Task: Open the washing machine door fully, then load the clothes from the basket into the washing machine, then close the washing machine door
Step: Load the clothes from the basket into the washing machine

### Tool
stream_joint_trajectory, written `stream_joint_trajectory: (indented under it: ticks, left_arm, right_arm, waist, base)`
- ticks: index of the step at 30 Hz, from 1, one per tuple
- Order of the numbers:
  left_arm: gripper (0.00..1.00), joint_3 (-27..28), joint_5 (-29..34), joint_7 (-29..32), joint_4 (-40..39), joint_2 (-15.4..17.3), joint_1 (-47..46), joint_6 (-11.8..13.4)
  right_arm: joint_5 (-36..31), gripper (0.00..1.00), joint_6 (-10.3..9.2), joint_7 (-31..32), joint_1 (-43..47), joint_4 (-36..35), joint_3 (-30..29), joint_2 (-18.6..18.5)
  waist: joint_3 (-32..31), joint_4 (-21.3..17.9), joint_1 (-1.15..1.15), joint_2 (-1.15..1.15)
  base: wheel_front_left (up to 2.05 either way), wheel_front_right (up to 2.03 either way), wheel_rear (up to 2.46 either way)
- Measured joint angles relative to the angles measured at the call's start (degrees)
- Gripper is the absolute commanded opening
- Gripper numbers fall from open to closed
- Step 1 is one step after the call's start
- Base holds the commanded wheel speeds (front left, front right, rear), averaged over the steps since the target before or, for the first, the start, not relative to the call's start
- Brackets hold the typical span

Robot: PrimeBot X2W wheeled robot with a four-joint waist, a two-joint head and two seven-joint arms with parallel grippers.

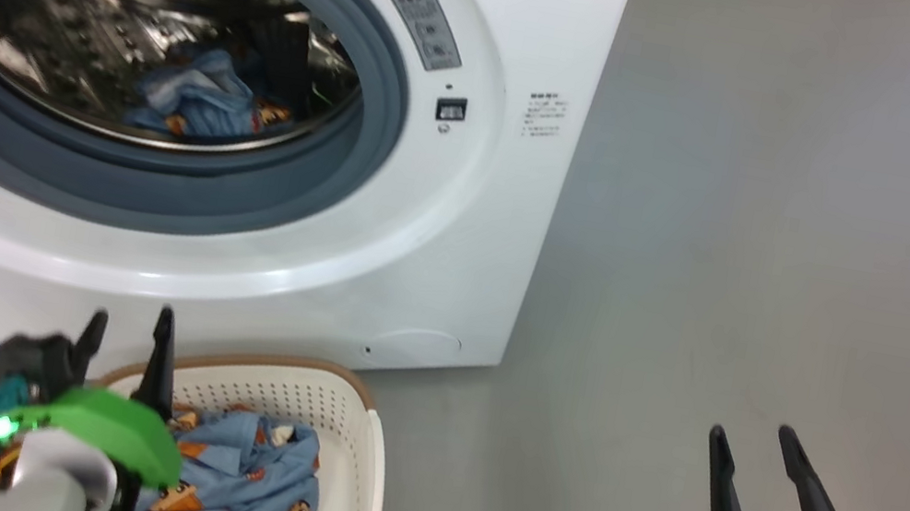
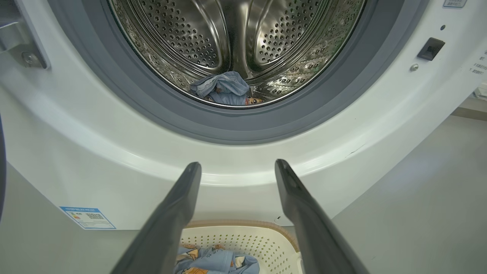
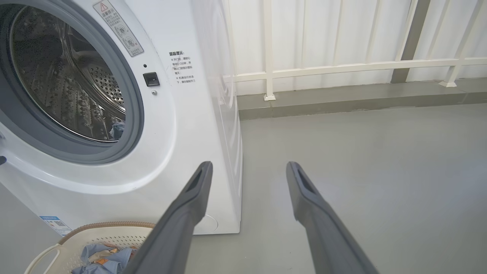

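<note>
On grey floor [image 1: 799, 213]: washing machine [image 1: 460, 228], basket [image 1: 350, 424]; railing [image 3: 342, 68] behind.

The floor [image 3: 365, 160] is plain grey and smooth, with a faint sheen under soft, even light. Along its far edge runs a low grey kerb [image 3: 342, 99], a shade darker than the floor. On the kerb stands a white railing [image 3: 342, 68]: 1 horizontal rail crossed by slim uprights, with 2 flat feet resting on the kerb. Behind the railing is a white wall [image 3: 315, 26] of vertical ribbed panels. A broader grey-brown post [image 3: 411, 42] slants across the top right of the right wrist view.
</note>
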Motion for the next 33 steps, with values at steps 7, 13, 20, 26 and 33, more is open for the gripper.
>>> stream_joint_trajectory:
  ticks: [7, 13, 20, 26, 33]
  left_arm:
    - [1.00, -0.1, -0.2, 0.0, -6.6, -0.2, 7.7, 1.0]
    - [1.00, 0.5, -0.6, 0.0, -12.9, -0.2, 13.3, 1.7]
    - [1.00, 0.3, -1.0, 0.4, -18.5, -0.2, 19.2, 3.0]
    - [1.00, 0.2, -1.3, 0.7, -23.1, -0.2, 23.5, 4.5]
    - [1.00, 0.0, -1.8, 1.7, -27.4, -0.1, 27.0, 5.6]
  right_arm:
    - [0.0, 1.00, 0.00, 0.0, 2.2, 0.0, 0.0, -0.9]
    - [0.0, 1.00, 0.00, 0.0, 2.2, 0.0, 0.3, -1.4]
    - [0.0, 1.00, 0.00, 0.0, 2.4, 0.0, 0.2, -1.8]
    - [0.0, 1.00, 0.00, 0.0, 3.8, 0.0, 0.1, -1.8]
    - [0.0, 1.00, 0.00, 0.0, 4.5, 0.1, 0.0, -1.8]
  waist:
    - [-2.9, 2.4, 0.00, 0.00]
    - [-4.7, 3.9, 0.00, 0.00]
    - [-6.2, 5.2, 0.00, 0.00]
    - [-7.1, 6.3, 0.00, 0.00]
    - [-7.8, 7.9, 0.00, 0.00]
  base:
    - [0.00, 0.00, 0.00]
    - [0.00, 0.00, 0.00]
    - [0.00, 0.00, 0.00]
    - [0.00, 0.00, 0.00]
    - [0.00, 0.00, 0.00]
